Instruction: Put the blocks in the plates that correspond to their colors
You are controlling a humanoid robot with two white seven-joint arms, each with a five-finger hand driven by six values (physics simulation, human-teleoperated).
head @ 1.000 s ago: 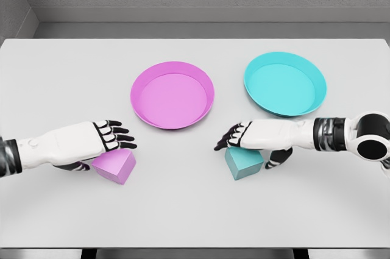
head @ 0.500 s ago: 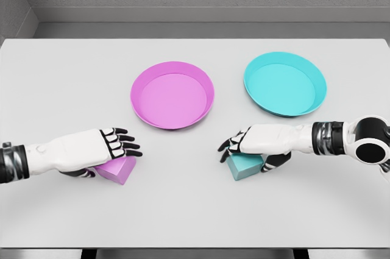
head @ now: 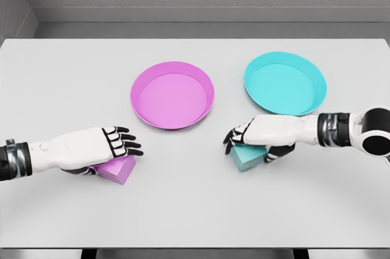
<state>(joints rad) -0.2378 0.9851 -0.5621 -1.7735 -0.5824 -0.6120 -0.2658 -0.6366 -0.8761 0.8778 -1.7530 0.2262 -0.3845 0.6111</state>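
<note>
Head view. Neither block is in a plate yet; both plates are bare inside.

Pink block [head: 118, 169] lies on the tabletop [head: 195, 216] toward the near-left, just short of the pink plate [head: 172, 94]. Left hand [head: 108, 147] rests over it, fingers extended forward; whether it grips the block I cannot tell.

Cyan block [head: 247, 156] is being lifted right of centre, short of the cyan plate [head: 284, 83] at the far right. Right hand [head: 259, 137] covers it from above, fingers curled down, thumb under on the near side: pinching it.

Left to do: lift the pink block, carry and drop both blocks.

No brands, labels or writing visible.
</note>
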